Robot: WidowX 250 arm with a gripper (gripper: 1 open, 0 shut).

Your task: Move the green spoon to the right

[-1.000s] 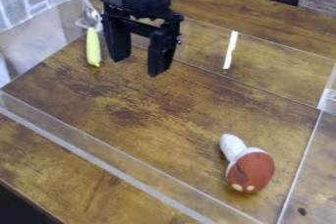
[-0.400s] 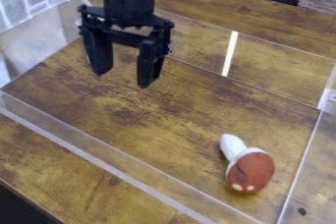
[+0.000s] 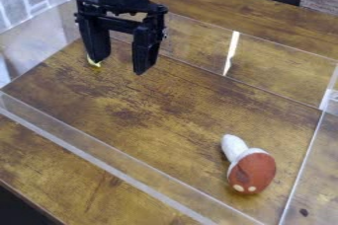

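The green spoon (image 3: 94, 63) lies at the far left of the wooden tabletop; only a sliver of its pale yellow-green handle shows beside the gripper's left finger, and its bowl is hidden. My black gripper (image 3: 117, 65) points straight down and hangs over that spot with its jaws wide apart. Nothing is between the fingers (image 3: 141, 55). Whether the left finger touches the spoon I cannot tell.
A brown-capped, white-stemmed mushroom toy (image 3: 247, 168) lies at the front right. A clear acrylic wall (image 3: 93, 155) runs along the front of the work area, and another stands at the right edge. A white streak (image 3: 231, 51) shows on the wood behind the middle.
The gripper has shifted left across the table, staying open. It now covers most of the spoon, which lay in plain view to its left a second ago.
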